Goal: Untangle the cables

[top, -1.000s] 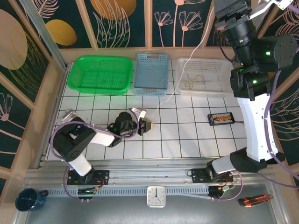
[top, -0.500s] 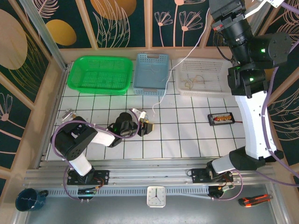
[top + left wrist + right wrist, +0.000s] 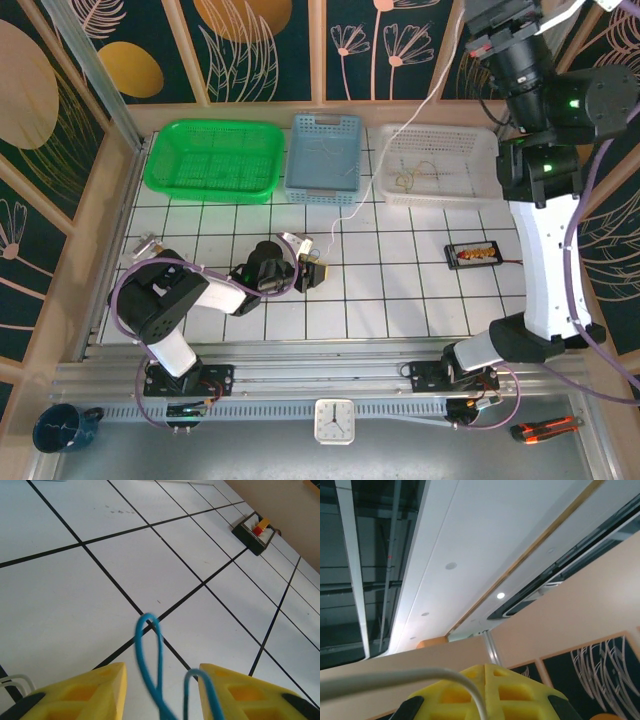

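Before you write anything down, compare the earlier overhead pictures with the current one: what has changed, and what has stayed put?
The white cable ran taut from the raised right arm to the left tool. Now its lower end hangs slack in a bend beside that tool, apparently let go. The right arm, its right tool shut on the cable, swayed slightly. The blue basket, black tray and left arm stayed put.

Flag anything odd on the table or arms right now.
One thing: the white cable hangs in mid-air, strung from the shut right tool, high above the back wall, down to the tiles by the left tool. A blue cable loop lies loose between that tool's open fingers. Nothing looks spilled or damaged.
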Controlling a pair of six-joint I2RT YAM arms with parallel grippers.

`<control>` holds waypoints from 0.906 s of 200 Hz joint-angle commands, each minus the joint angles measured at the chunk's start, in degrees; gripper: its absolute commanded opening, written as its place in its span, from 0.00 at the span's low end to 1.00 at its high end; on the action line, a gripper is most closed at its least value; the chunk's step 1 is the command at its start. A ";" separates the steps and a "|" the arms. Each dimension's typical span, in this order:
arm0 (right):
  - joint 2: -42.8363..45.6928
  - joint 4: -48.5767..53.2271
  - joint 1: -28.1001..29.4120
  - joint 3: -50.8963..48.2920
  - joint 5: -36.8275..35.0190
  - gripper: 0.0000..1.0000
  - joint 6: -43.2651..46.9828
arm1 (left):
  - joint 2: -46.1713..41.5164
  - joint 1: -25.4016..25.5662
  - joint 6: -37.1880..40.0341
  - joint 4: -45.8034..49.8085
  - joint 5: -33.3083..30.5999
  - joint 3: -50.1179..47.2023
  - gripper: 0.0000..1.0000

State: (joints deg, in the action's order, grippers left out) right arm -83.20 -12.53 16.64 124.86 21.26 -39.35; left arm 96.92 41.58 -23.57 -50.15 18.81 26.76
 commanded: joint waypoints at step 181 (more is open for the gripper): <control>5.50 -9.07 -8.26 -11.59 6.72 0.00 -10.00 | -3.01 0.16 -0.13 0.80 2.33 1.57 0.56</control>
State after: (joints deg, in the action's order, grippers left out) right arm -80.23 -15.59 8.60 116.25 26.02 -46.68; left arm 96.16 41.58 -24.14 -49.47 19.44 26.81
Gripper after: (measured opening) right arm 0.047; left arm 0.518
